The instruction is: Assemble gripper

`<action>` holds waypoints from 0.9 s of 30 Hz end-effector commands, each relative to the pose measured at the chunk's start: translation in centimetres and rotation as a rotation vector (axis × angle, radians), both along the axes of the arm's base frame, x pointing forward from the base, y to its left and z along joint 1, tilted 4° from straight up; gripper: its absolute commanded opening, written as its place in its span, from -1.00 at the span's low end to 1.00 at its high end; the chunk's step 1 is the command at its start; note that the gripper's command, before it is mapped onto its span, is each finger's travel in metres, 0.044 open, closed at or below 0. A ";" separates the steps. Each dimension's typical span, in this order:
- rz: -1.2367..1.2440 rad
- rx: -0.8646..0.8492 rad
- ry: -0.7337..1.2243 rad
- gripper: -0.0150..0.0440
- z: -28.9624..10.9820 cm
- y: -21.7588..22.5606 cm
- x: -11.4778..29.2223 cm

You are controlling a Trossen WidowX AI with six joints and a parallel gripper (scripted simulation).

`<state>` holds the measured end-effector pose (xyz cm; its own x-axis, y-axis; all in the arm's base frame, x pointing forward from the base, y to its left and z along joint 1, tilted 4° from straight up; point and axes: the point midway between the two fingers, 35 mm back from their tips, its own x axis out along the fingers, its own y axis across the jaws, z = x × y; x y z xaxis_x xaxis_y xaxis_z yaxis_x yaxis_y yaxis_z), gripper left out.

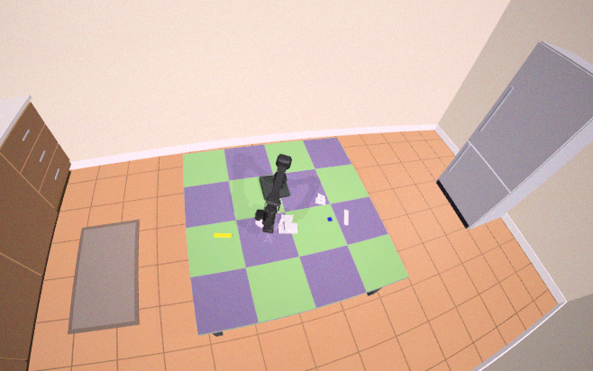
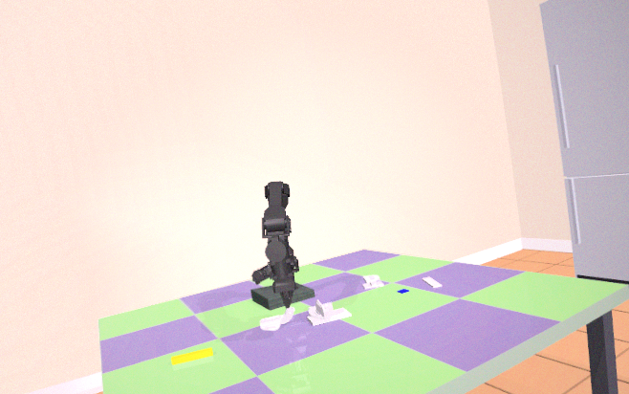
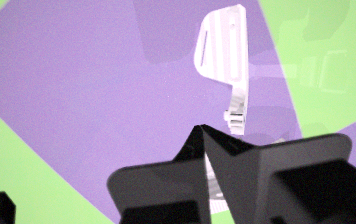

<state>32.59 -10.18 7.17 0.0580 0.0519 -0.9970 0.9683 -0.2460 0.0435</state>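
My gripper (image 2: 288, 305) (image 3: 200, 130) is shut and empty, its tips low beside the toothed end of a loose white jaw (image 1: 259, 222) (image 2: 271, 323) (image 3: 223, 47). This jaw lies on the table, its broad pad away from my fingers. The white gripper base (image 1: 291, 230) (image 2: 338, 315) lies to the right in the top and exterior views and is mostly hidden behind my fingers in the wrist view. White parts stand up on the base; whether a jaw sits on a pin there, I cannot tell. A small white part (image 1: 320, 199) (image 2: 373, 281), perhaps the housing plate, lies further back right.
A yellow bar (image 1: 223, 235) (image 2: 192, 357) lies to the left. A small blue block (image 1: 330, 219) (image 2: 402, 291) and a white bar (image 1: 346, 217) (image 2: 431, 282) lie to the right. The dark arm base plate (image 1: 267, 186) (image 2: 271, 298) is behind the gripper.
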 end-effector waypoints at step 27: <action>-0.003 0.008 0.007 -0.49 -3.9 0.4 -0.2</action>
